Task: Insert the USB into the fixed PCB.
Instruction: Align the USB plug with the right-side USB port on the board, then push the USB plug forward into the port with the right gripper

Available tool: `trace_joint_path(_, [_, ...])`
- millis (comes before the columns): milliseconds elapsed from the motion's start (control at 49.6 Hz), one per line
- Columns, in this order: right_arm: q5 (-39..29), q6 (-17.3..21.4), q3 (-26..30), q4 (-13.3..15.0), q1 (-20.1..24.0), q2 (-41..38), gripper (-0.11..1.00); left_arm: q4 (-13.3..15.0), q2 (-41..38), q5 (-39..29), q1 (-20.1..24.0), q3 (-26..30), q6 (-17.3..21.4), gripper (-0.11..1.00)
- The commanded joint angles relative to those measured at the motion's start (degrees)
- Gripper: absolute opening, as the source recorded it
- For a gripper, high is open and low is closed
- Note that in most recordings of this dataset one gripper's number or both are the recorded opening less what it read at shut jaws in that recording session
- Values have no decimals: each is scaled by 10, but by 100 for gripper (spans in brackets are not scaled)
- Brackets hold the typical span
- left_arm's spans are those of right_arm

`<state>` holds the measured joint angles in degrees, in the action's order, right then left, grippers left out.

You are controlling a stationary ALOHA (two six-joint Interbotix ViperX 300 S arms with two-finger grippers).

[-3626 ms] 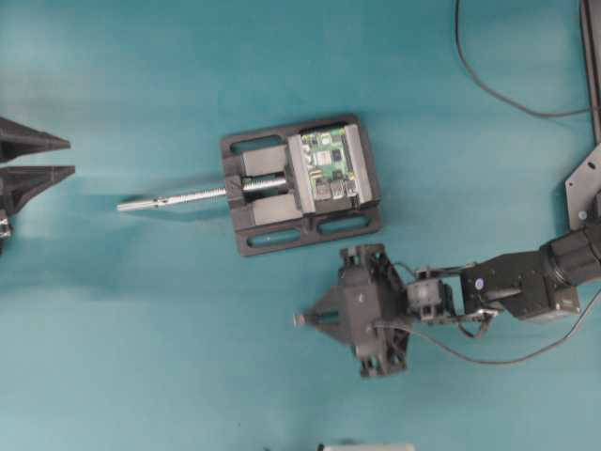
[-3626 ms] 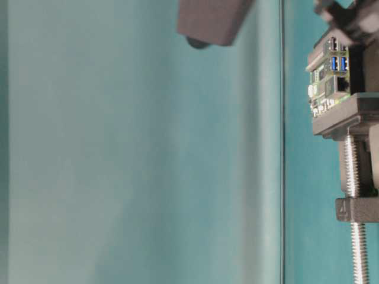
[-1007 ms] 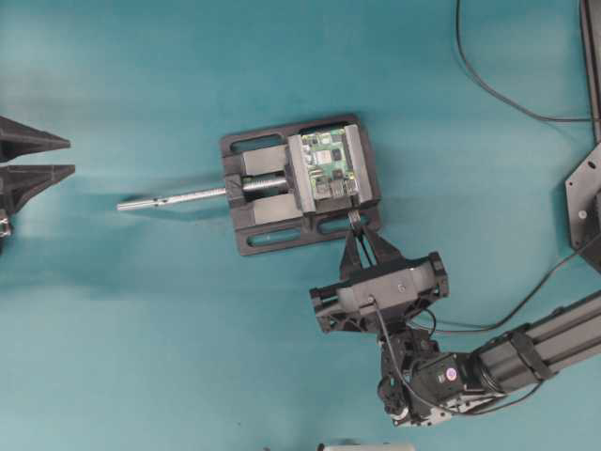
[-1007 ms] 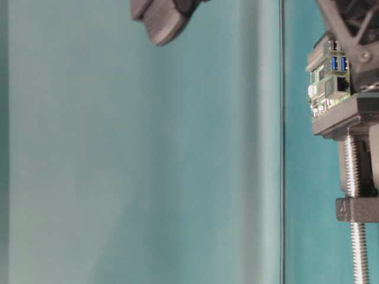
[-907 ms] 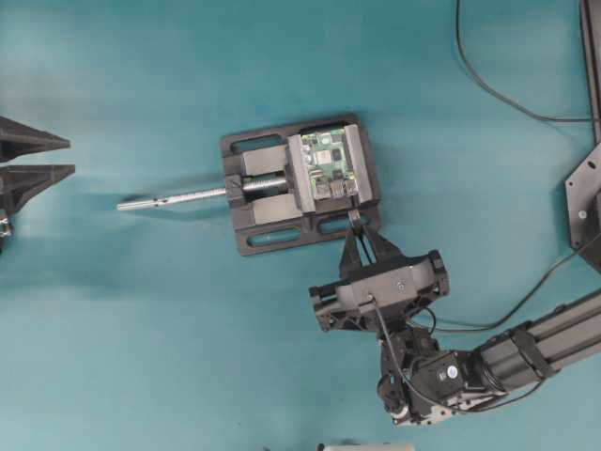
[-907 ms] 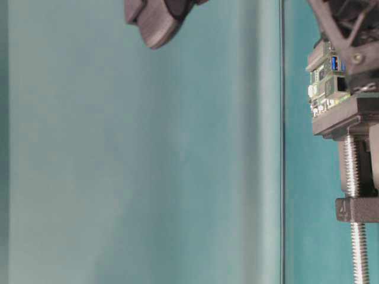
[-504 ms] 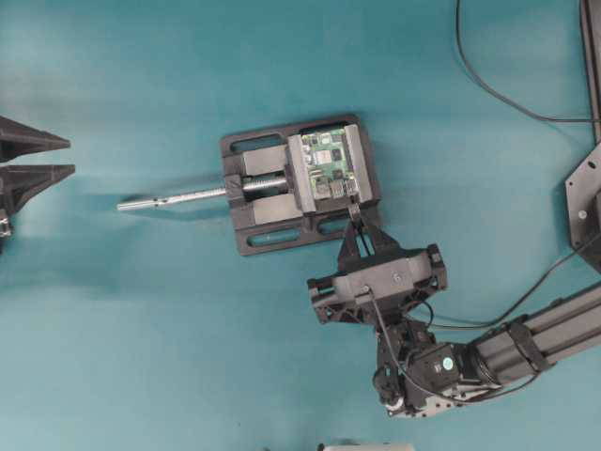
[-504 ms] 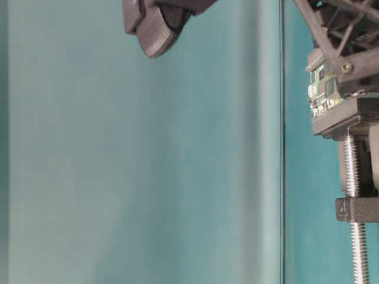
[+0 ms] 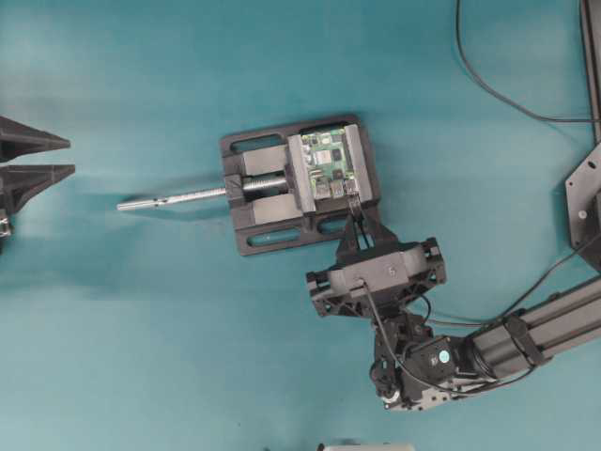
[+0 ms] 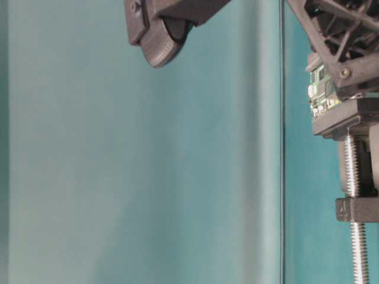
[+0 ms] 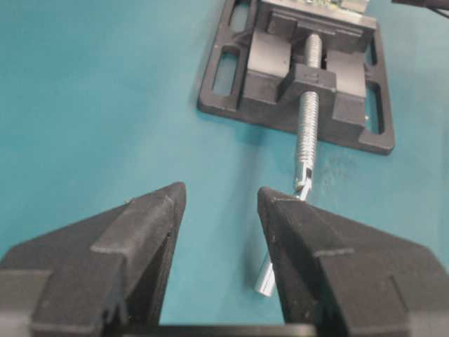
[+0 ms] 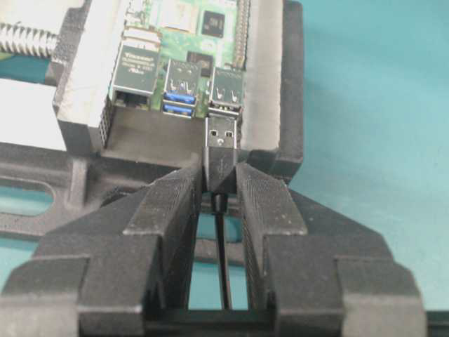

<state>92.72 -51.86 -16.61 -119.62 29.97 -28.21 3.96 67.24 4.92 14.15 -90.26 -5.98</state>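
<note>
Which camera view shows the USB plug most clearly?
The right wrist view: the USB is sharp between the right gripper fingers, facing the fixed PCB. Overhead it is a tiny dark piece; the table-level and left wrist views do not show it.

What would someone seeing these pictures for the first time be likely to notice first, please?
Probably the right tool, shut on the USB, whose metal tip sits just short of a silver port on the fixed PCB. The green board is clamped in a black vise at the middle of the teal table. At the far left edge, the left tool rests open.
</note>
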Motion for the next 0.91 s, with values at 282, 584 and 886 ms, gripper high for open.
trace_joint_path(282, [4,-2,7,6,-7,25,19,-3,-7,5,1,6,-6,62])
trace_joint_path(584, [4,-2,7,6,-9,25,19,-2,-7,5,1,6,-6,62])
trace_joint_path(886, [4,0,7,6,-11,25,19,-3,-7,5,1,6,-6,62])
